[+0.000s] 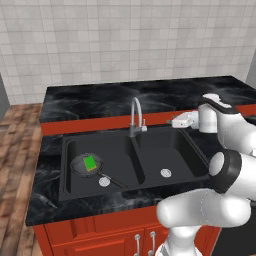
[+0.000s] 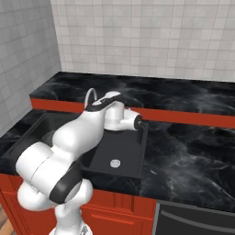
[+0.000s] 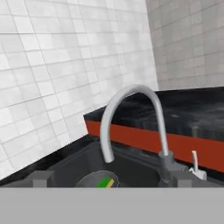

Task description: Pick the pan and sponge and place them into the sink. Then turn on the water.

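Now, jaws: spread wide, nothing between them; the two light grey tips sit far apart at the bottom of the hand view.
Gripper (image 1: 176, 121): held level above the right basin, pointing toward the faucet, near it but not touching; in the right base view it (image 2: 140, 121) is hidden behind the white arm.
Faucet (image 1: 135, 114): tall silver gooseneck on a dark base at the divider's back end, spout curving down to the left basin; a small lever (image 3: 194, 160) stands just beside the base. No stream shows at the spout.
Sink (image 1: 150, 186): matte black, two basins split by a central divider, a round silver drain in each.
Pan (image 1: 81, 169): small, round, dark grey-black, lying flat in the left basin with its thin black handle running toward the drain.
Sponge (image 1: 90, 163): bright green block resting inside the pan; the hand view shows its yellowish edge (image 3: 105, 183).
Counter (image 1: 100, 100): black marbled top over red cabinets.
Wall: pale grey tiles behind.
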